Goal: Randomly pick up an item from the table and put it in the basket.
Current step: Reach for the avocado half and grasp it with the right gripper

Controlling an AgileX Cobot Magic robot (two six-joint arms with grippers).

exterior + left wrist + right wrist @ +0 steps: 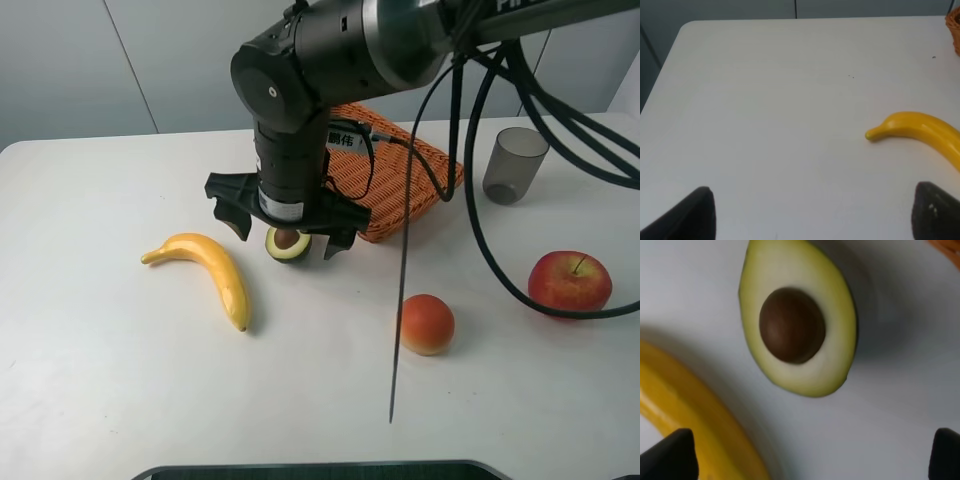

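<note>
The halved avocado [288, 243] lies cut side up on the white table [100, 380], its brown pit showing, just in front of the wicker basket [400, 170]. My right gripper [285, 228] has reached across the middle and hangs right over the avocado, open wide, with one finger on each side. In the right wrist view the avocado [797, 320] lies ahead of the open gripper [807, 460]; no fingertip touches it. My left gripper [815, 220] is open and empty over bare table, and the basket's corner [955, 30] shows at the edge of that view.
A yellow banana [205, 265] lies just left of the avocado and also shows in both wrist views [920, 130] [690, 415]. An orange-red fruit [427, 323], a red apple [570, 283] and a grey cup [514, 165] stand to the right. Black cables [400, 330] hang from the right arm.
</note>
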